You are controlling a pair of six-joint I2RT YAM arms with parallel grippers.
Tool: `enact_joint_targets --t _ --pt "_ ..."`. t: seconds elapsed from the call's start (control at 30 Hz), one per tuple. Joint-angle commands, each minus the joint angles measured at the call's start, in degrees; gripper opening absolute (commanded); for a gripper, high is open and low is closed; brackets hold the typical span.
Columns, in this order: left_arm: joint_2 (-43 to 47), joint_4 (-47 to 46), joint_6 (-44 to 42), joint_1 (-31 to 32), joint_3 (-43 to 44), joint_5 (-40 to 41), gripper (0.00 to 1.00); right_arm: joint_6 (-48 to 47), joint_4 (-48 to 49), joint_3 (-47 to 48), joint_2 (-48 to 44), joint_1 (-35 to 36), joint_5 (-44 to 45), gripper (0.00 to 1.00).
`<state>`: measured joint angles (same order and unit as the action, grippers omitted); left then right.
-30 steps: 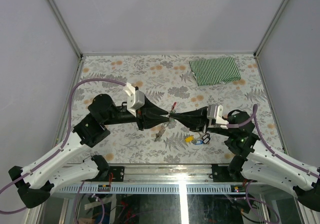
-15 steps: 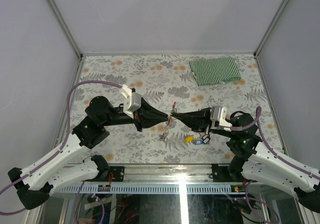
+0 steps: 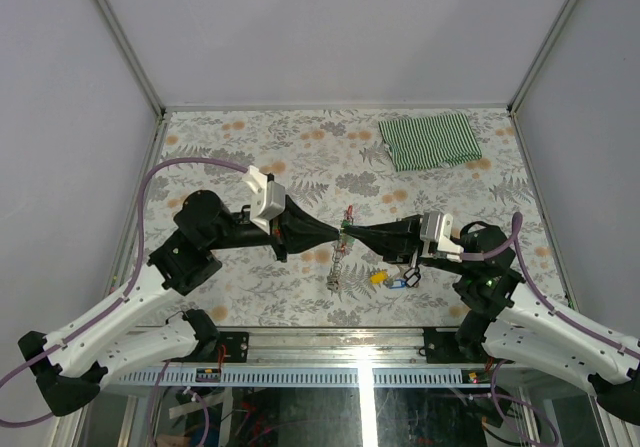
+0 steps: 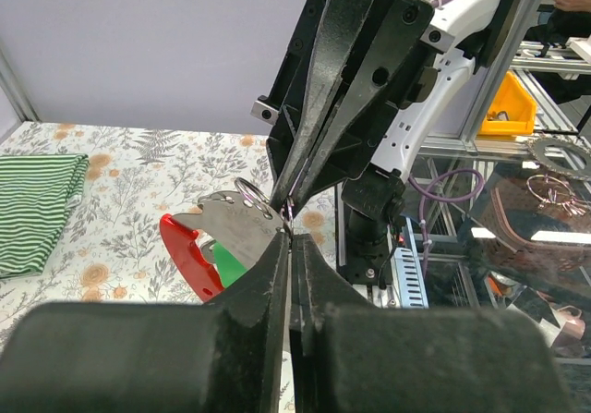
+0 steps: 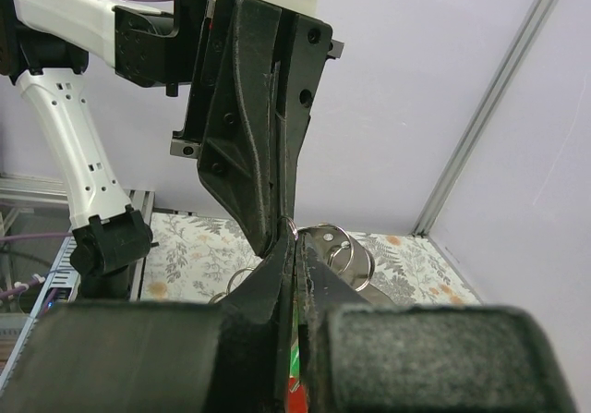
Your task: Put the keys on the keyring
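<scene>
Floral-print tabletop (image 3: pixel 250 147); glossy red curved keyring (image 4: pixel 182 249) w/ metal chain (image 3: pixel 338 269)

You have bright, even light with soft, faint shadows on the tabletop (image 3: pixel 250 147); in both wrist views the near foreground at 6 o'clock is blurred.

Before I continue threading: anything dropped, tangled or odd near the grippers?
Nothing looks damaged. The left gripper and right gripper are shut tip to tip above the floral table at the red-clip keyring, its silver chain dangling free. A yellow-headed key and a blue-headed key lie loose beside the right gripper.
</scene>
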<state>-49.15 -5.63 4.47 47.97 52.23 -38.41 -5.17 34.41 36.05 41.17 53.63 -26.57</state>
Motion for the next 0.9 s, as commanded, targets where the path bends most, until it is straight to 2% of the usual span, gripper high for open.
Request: enact_joint_targets --t 0.0,0.13,0.27,0.4,0.53,0.73,0.87 --pt "-0.21 -5.04 0.02 -0.04 1.05 -0.02 0.00 -0.37 0.98 1.80 -0.64 0.48 -2.92 0.00" --pt "0.31 -5.48 -2.27 -0.02 0.54 -1.67 0.00 -0.13 -1.50 2.68 -1.48 0.47 -4.51 0.03" --pt "1.15 -5.19 -5.75 -0.06 -0.16 -3.32 0.00 0.37 -5.65 4.21 -3.31 0.49 -6.77 0.25" --pt "1.37 -2.58 -10.61 -0.06 0.57 -4.50 0.00 -0.30 -12.30 6.56 -5.06 0.44 -8.14 0.33" --pt "1.29 0.62 -16.33 -0.06 1.87 -7.38 0.00 -0.40 -16.80 7.85 -6.34 0.44 -8.32 0.35" --pt "0.85 4.51 -25.72 -0.01 3.68 -10.44 0.00 0.68 -17.28 8.11 -6.33 0.51 -8.33 0.34" --pt "-1.07 12.91 -33.05 -0.01 8.08 -8.94 0.00 -0.58 -18.91 8.75 -5.18 0.47 -8.10 0.34"
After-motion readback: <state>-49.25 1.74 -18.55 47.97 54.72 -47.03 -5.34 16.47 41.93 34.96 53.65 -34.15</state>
